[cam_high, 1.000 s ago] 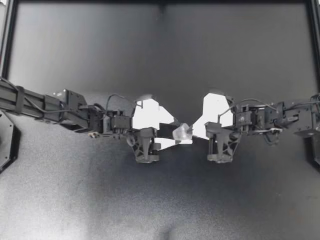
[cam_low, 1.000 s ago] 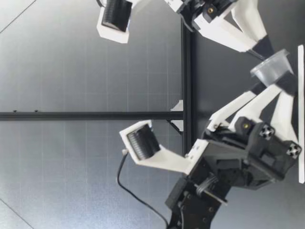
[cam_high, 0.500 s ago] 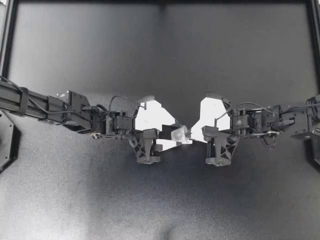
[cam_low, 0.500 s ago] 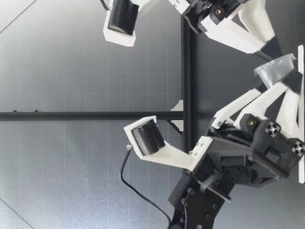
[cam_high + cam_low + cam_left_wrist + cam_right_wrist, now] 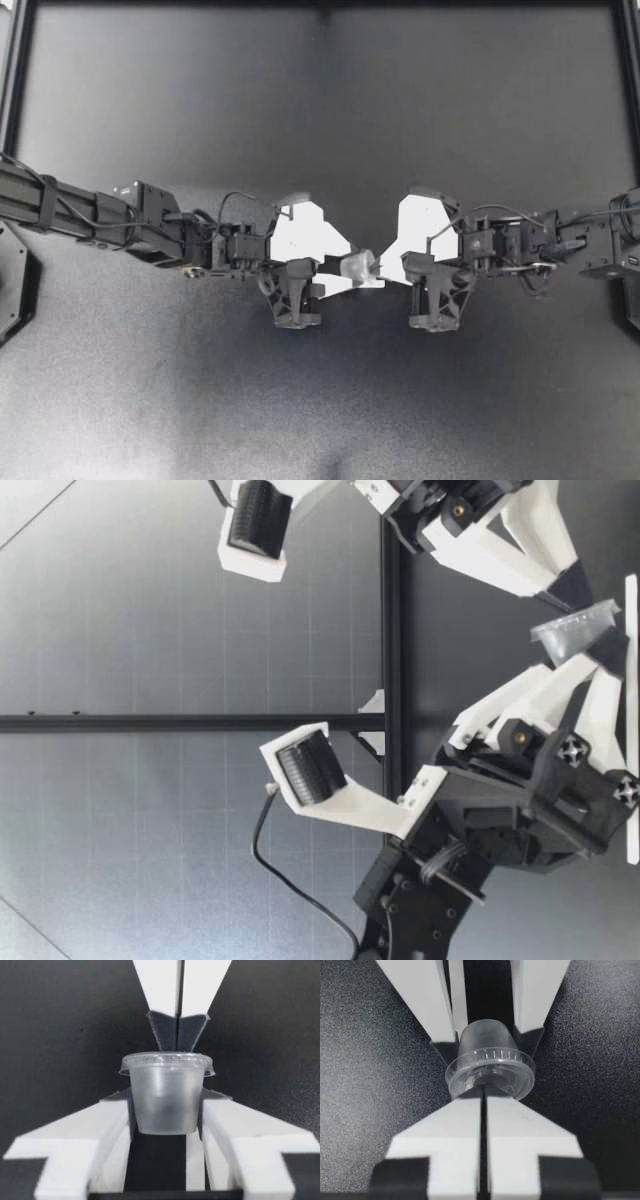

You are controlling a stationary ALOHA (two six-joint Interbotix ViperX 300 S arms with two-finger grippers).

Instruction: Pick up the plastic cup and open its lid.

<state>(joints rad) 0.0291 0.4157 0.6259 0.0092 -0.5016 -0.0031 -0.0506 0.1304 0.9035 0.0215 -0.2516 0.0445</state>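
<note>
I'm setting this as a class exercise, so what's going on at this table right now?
My left gripper is shut on the plastic cup, holding its body from both sides. My right gripper, its fingers together, meets the rim of the lid from the opposite side. Whether it actually pinches that rim is unclear. The lid is on the cup, not yet opened.

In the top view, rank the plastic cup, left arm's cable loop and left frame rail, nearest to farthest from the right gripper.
1. plastic cup, at the right gripper's tips.
2. cable loop, leftward beyond the cup.
3. left frame rail, table's edge.
</note>
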